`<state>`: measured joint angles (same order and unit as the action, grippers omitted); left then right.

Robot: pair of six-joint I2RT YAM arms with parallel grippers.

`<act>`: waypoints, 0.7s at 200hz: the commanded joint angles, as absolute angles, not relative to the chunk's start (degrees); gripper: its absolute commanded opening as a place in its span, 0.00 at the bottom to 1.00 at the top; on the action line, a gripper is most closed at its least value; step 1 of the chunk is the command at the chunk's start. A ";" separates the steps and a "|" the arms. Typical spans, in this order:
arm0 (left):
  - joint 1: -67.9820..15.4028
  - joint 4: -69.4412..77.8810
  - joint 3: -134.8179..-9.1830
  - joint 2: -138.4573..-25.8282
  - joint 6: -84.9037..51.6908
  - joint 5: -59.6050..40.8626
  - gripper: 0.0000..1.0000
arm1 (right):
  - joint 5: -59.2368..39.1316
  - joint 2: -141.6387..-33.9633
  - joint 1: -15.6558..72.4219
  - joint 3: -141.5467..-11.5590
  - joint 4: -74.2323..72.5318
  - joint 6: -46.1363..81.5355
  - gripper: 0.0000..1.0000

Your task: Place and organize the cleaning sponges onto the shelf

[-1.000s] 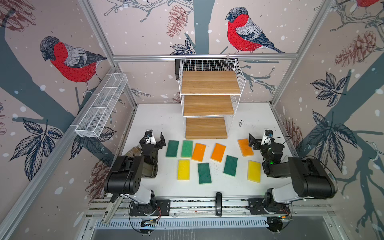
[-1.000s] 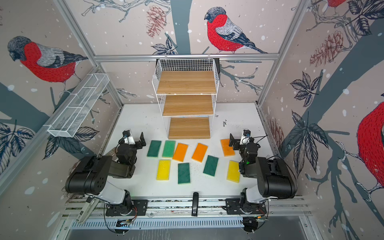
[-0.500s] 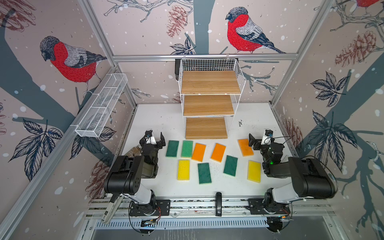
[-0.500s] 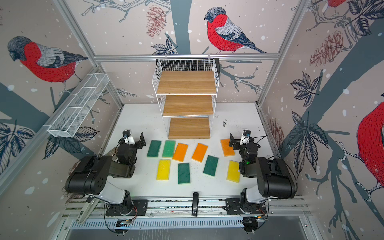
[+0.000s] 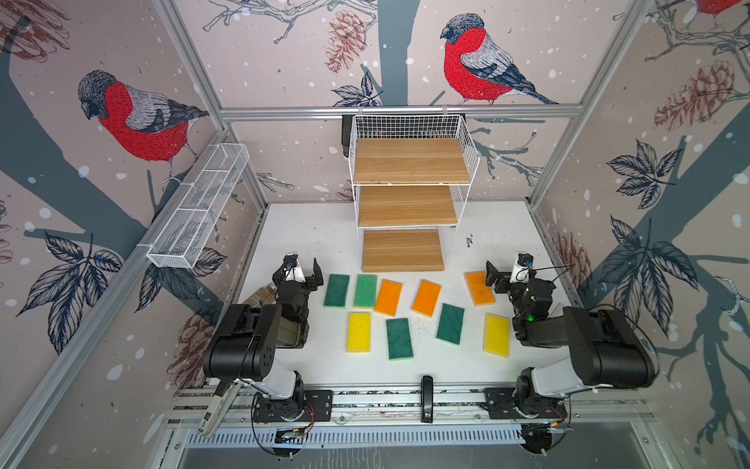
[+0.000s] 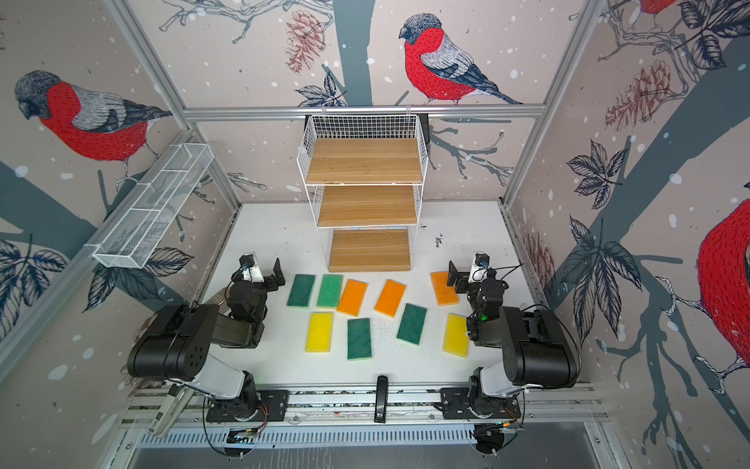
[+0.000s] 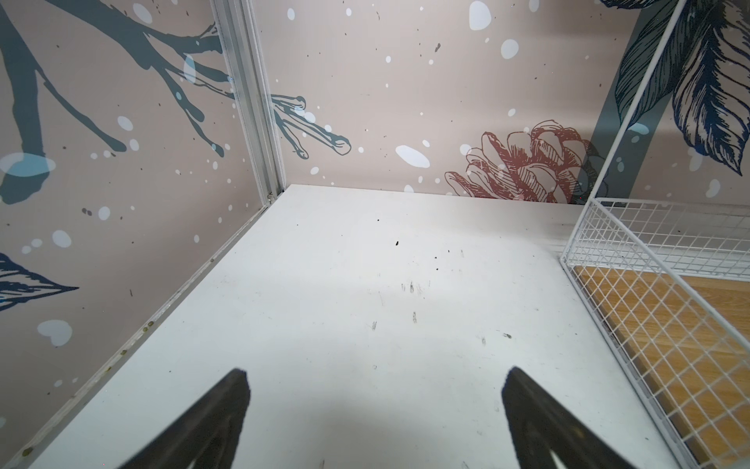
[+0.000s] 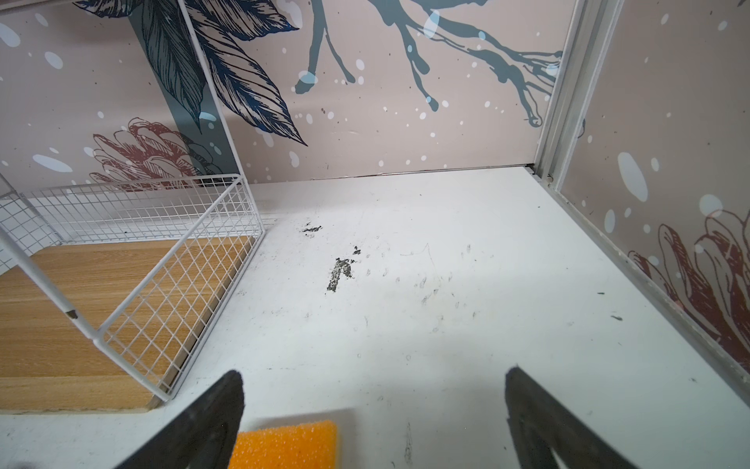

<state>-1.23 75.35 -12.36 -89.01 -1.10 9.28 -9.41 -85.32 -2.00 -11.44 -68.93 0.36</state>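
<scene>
Several cleaning sponges lie flat on the white table in front of the shelf point(image 5: 401, 249). Its three stepped wooden boards are bare. Among the sponges are a green one point(image 5: 336, 291) at the far left, an orange one point(image 5: 479, 288) at the far right and a yellow one point(image 5: 358, 331) in the near row. My left gripper point(image 5: 299, 271) point(image 7: 376, 374) is open over bare table, just left of the green sponge. My right gripper point(image 5: 510, 273) point(image 8: 374, 373) is open too. One finger stands beside the far end of the orange sponge point(image 8: 286, 444), and nothing is held.
A long white mesh tray point(image 5: 199, 211) hangs on the left wall. A brownish jar point(image 5: 259, 294) lies behind the left arm, by the wall. The shelf stands farther back, between the two grippers. Walls enclose the table on three sides.
</scene>
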 commanded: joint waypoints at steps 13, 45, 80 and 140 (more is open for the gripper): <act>-1.20 76.17 -12.54 -89.03 -0.70 9.54 0.98 | -10.02 -85.23 -2.07 -11.60 -71.09 0.31 1.00; -1.14 76.11 -12.48 -89.03 -0.71 9.57 0.98 | -10.02 -85.12 -2.11 -11.47 -71.16 0.35 1.00; -1.15 76.00 -12.56 -88.97 -0.21 8.22 0.98 | -8.88 -84.95 -2.26 -11.88 -70.36 1.21 1.00; -1.39 71.22 -13.88 -85.84 0.43 6.65 0.98 | -5.84 -80.82 -2.64 -15.62 -60.31 2.88 1.00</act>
<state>-1.23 74.32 -12.58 -88.25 -1.02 8.16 -8.95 -82.50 -2.44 -13.67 -65.65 1.02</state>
